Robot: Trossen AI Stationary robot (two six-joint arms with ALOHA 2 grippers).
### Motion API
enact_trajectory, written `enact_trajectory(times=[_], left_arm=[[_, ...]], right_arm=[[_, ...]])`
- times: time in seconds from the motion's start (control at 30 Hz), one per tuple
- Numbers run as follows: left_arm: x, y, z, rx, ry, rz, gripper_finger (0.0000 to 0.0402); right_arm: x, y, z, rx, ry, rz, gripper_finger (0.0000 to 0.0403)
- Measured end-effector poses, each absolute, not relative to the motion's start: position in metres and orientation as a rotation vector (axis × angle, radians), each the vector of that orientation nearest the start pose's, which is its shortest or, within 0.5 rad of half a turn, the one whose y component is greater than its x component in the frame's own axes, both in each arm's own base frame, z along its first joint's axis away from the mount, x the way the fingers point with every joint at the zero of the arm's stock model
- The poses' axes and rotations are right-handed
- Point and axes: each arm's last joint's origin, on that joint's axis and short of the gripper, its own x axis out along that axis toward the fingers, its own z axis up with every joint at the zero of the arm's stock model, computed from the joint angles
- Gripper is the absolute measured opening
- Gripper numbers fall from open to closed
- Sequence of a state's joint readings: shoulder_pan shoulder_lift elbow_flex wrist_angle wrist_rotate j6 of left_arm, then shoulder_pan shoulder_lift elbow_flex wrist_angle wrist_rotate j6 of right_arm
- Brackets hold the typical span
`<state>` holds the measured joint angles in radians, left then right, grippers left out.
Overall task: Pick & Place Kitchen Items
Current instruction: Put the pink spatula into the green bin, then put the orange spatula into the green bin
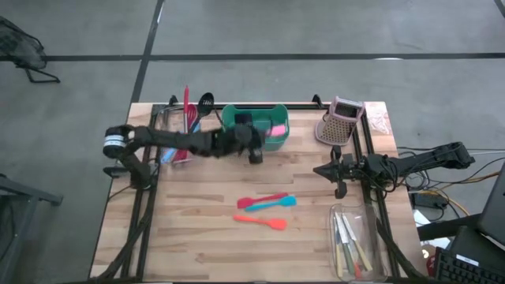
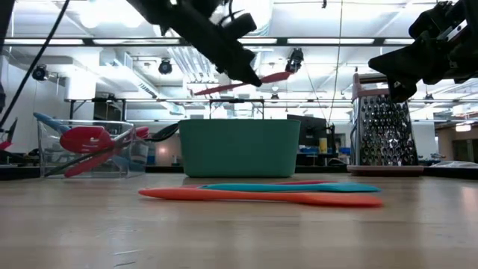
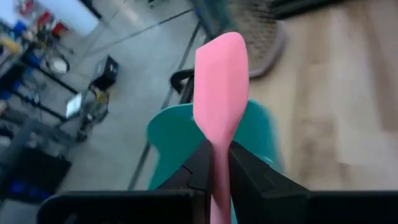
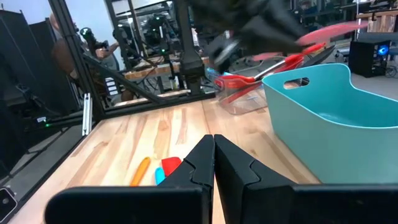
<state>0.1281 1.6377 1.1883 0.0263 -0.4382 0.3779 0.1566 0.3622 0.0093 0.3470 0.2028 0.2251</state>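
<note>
The left gripper (image 1: 264, 140) hung over the teal tub (image 1: 233, 118) near the table's far edge, fingers clamped on a pink spatula (image 3: 219, 93) whose blade pointed toward the grater (image 1: 339, 120). Three spatulas (image 1: 267, 211) lay crosswise on open mid-table; the right gripper (image 1: 322, 170), fingers together and empty, waited beside the grater.

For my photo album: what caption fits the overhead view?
Left gripper holds a pink spatula over the teal tub; right gripper waits.
</note>
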Motion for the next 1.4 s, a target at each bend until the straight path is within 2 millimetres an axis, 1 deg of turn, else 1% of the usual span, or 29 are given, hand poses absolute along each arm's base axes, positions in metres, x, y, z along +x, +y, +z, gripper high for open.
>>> enact_trajectory(times=[0.1,0.2,0.27,0.37,0.53,0.73,0.97,1.07,1.3,1.4], left_arm=[[0.362,0.092,0.278,0.291,0.489,0.484,0.0037],[0.354,0.120,0.273,0.133,0.470,0.465,0.0037],[0.349,0.133,0.270,0.040,0.462,0.486,0.0038],[0.343,0.143,0.266,-0.033,0.464,0.451,0.0038],[0.344,0.143,0.265,-0.035,0.447,0.413,0.0039],[0.343,0.143,0.263,-0.043,0.457,0.412,0.0039],[0.343,0.141,0.262,-0.098,0.455,0.400,0.0043],[0.344,0.139,0.261,-0.106,0.459,0.399,0.0059],[0.345,0.135,0.261,-0.119,0.454,0.400,0.0130],[0.346,0.130,0.265,-0.144,0.442,0.384,0.0150]], right_arm=[[0.119,0.013,0.168,0.224,0.000,-0.047,0.0009],[0.119,0.013,0.168,0.224,0.001,-0.047,0.0009],[0.119,0.013,0.168,0.224,0.000,-0.047,0.0009],[0.119,0.013,0.168,0.224,0.000,-0.047,0.0009],[0.119,0.013,0.168,0.224,0.001,-0.047,0.0009],[0.119,0.013,0.168,0.224,0.001,-0.047,0.0009],[0.119,0.013,0.168,0.224,0.001,-0.047,0.0009],[0.119,0.013,0.168,0.224,0.001,-0.047,0.0009],[0.119,0.013,0.168,0.224,0.001,-0.047,0.0009],[0.119,0.013,0.168,0.224,0.000,-0.047,0.0009]])
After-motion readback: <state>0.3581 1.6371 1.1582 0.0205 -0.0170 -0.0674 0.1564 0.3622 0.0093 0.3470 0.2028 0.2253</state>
